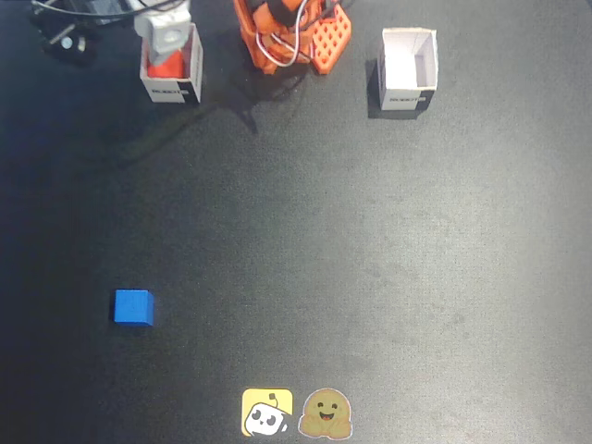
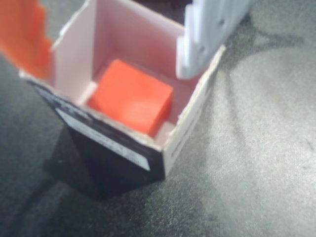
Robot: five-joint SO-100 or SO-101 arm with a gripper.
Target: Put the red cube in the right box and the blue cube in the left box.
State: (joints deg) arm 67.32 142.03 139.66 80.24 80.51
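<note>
The red cube (image 2: 131, 96) lies on the floor of a small white-lined box with black outer walls (image 2: 111, 145); in the fixed view this box (image 1: 173, 91) stands at the top left. My gripper (image 2: 113, 61) hangs over the box's mouth, open and empty, with its orange finger (image 2: 27, 39) to the left and its white finger (image 2: 207, 34) to the right of the cube. In the fixed view the gripper (image 1: 168, 44) covers most of the box's inside. The blue cube (image 1: 133, 307) sits on the dark table at the lower left, far from the gripper.
A second, empty box (image 1: 407, 97) stands at the top right of the fixed view. The orange arm base (image 1: 291, 32) is between the two boxes. Cables (image 1: 69, 28) lie at the top left. Two stickers (image 1: 296, 413) are at the front edge.
</note>
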